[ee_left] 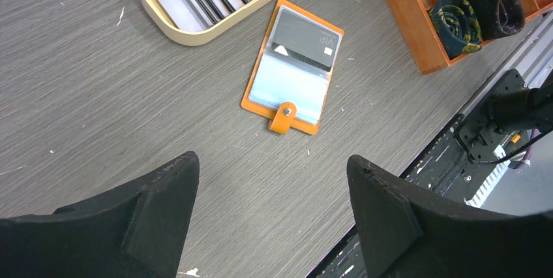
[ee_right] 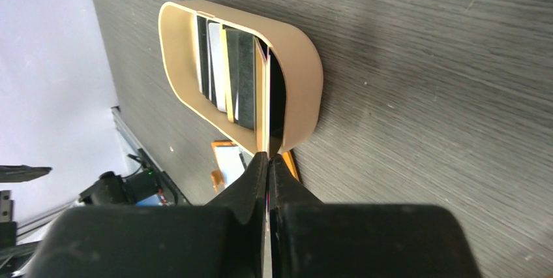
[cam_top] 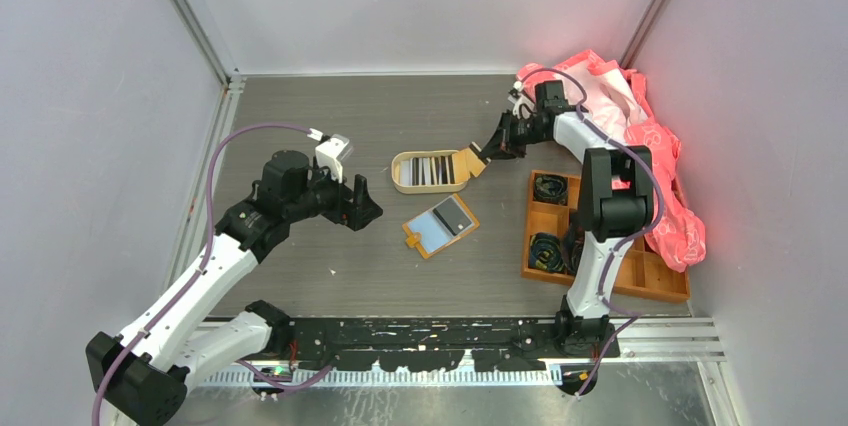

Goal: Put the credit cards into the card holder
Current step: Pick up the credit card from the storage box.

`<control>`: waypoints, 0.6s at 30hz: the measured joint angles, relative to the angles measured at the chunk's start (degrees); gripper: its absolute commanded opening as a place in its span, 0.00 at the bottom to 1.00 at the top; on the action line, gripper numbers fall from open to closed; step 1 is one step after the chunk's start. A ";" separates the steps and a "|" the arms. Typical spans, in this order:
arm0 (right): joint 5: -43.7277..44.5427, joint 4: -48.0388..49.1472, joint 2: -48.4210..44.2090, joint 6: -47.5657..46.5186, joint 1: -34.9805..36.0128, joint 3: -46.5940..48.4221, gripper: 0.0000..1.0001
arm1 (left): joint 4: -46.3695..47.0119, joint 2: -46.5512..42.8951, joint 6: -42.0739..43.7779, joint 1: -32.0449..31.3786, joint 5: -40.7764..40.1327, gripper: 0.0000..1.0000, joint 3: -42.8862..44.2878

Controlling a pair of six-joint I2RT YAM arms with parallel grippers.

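The orange card holder (cam_top: 441, 225) lies open on the table, with a black card (ee_left: 306, 40) in its upper pocket and its snap tab pointing toward me; it shows clearly in the left wrist view (ee_left: 292, 89). The oval beige tin (cam_top: 400, 174) just behind it holds several cards (cam_top: 432, 170) standing on edge. My right gripper (cam_top: 490, 151) is shut on a tan card (ee_right: 263, 95) at the tin's right end, seen edge-on in the right wrist view. My left gripper (cam_top: 362, 204) is open and empty, left of the card holder and above the table.
An orange wooden compartment tray (cam_top: 528, 236) with dark rolled items stands at the right, also in the left wrist view (ee_left: 404, 17). A pink cloth (cam_top: 660, 146) is bunched in the back right corner. White walls enclose the table.
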 measured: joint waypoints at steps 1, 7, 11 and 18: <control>0.44 -0.26 -0.31 -0.48 0.00 0.00 0.02 | 0.00 0.00 0.00 0.00 0.02 0.83 0.00; 3.76 -2.82 -0.85 -3.93 0.15 0.35 0.01 | 0.00 0.00 0.00 0.00 0.02 0.83 0.00; 5.14 -3.63 -1.01 -5.38 0.17 0.50 0.01 | 0.00 0.00 0.00 0.00 0.02 0.83 0.00; 8.39 -5.40 -4.59 -8.70 0.50 0.52 0.01 | 0.02 0.00 0.00 0.02 0.02 0.85 -0.04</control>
